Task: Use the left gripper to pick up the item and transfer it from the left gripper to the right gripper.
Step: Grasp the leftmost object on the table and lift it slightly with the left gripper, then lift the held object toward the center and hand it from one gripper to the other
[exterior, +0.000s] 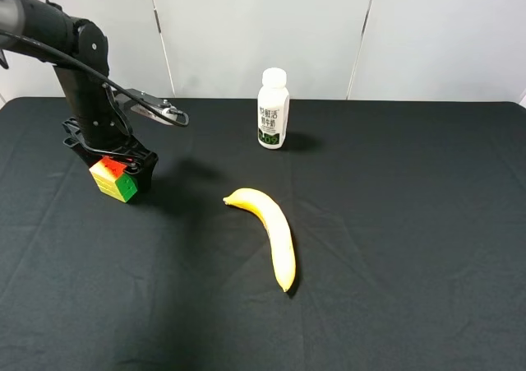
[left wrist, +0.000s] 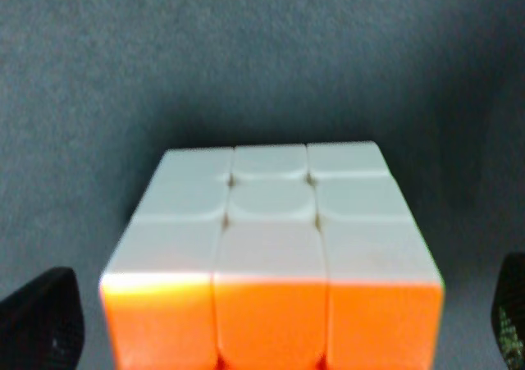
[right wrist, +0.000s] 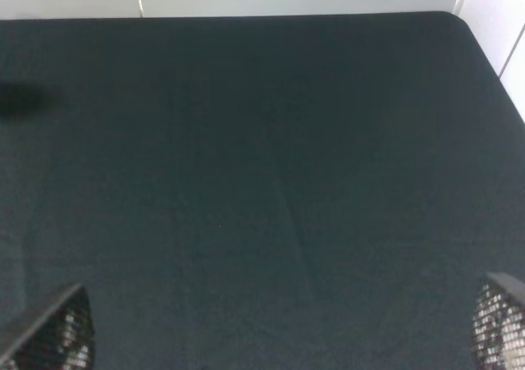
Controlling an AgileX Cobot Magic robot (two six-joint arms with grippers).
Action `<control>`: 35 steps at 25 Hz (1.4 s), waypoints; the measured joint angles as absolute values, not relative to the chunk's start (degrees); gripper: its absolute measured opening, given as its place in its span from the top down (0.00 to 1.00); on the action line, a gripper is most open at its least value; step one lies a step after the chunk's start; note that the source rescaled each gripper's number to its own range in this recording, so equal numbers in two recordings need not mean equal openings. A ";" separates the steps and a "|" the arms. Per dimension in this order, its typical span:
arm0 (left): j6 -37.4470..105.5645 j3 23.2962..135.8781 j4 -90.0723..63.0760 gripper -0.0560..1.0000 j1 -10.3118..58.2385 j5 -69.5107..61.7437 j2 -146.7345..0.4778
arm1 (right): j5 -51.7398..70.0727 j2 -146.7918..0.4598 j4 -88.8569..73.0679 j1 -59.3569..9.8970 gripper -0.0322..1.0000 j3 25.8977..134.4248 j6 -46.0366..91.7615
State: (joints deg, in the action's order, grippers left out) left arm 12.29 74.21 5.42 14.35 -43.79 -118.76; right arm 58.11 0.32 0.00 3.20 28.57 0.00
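Left gripper: released, jaws spread wide and standing on either side of the cube; one dark fingertip shows at each edge of the wrist view, both apart from it
The item: puzzle cube resting on the black cloth at the table's left, orange face up, pale face toward the wrist camera, centred between the jaws
Grasp advice: close evenly on two flat opposite faces, not on corners; the plastic looks slick and the layers may twist, so squeeze squarely at mid-height
Handover thought: leave a pair of faces free for the second jaw
Banana: well apart, toward the middle, no obstacle
Bottle: upright, farther back, clear of the lift
Right gripper: released, holding nothing, over bare cloth
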 joint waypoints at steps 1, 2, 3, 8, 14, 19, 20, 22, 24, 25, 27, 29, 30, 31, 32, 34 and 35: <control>12.00 74.21 5.41 0.00 14.35 -43.80 -119.18 | 58.11 0.32 0.00 3.20 0.00 28.57 0.00; 11.79 74.21 5.41 0.00 14.35 -43.80 -119.52 | 58.11 0.32 0.00 3.20 0.00 28.57 0.00; 11.74 74.21 5.41 0.01 14.35 -43.80 -119.85 | 58.11 0.32 0.00 3.20 0.00 28.57 0.00; 11.63 74.21 5.35 0.20 14.35 -43.80 -119.99 | 58.16 0.32 0.00 3.20 0.00 28.57 0.00; 11.57 74.21 5.35 0.90 14.35 -43.80 -119.99 | 58.16 0.32 0.00 3.20 0.00 28.57 0.00; 11.57 74.21 5.35 0.95 14.35 -43.80 -119.99 | 58.16 0.32 0.00 3.20 0.00 28.57 0.00; 11.57 74.21 5.35 0.95 14.35 -43.80 -119.99 | 58.16 0.32 0.00 3.20 0.00 28.57 0.00; 11.57 74.21 5.35 0.95 14.35 -43.80 -119.99 | 58.16 0.32 0.00 3.20 0.00 28.57 0.00; 11.57 74.21 5.35 0.95 14.35 -43.68 -119.99 | 58.16 0.32 0.00 3.20 0.00 28.57 0.00; 11.57 74.21 5.35 0.95 14.35 -43.61 -119.99 | 58.16 0.32 0.00 3.20 0.00 28.57 0.00; 11.57 74.21 5.35 0.95 14.35 -43.56 -119.99 | 58.16 0.32 0.00 3.20 0.00 28.57 0.00; 11.57 74.21 5.35 0.95 14.35 -43.56 -119.93 | 58.16 0.32 0.00 3.20 0.00 28.57 0.00; 11.57 74.21 5.35 0.95 14.35 -43.56 -119.65 | 58.16 0.32 0.00 3.20 0.00 28.57 0.00; 11.57 74.21 5.35 0.95 14.35 -43.56 -119.12 | 58.16 0.32 0.00 3.20 0.00 28.57 0.00; 11.57 74.21 5.35 0.95 14.35 -43.56 -118.40 | 58.10 0.32 0.00 3.20 0.00 28.57 0.00; 11.57 74.21 5.35 0.95 14.35 -43.67 -116.68 | 58.10 0.32 0.00 3.20 0.00 28.57 0.00; 11.57 74.21 5.31 0.95 14.35 -43.96 -115.67 | 58.10 0.32 0.00 3.20 0.00 28.57 0.00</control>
State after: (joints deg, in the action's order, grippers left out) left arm 11.57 74.21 5.31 14.35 -43.96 -115.67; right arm 58.10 0.32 0.00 3.20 28.57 0.00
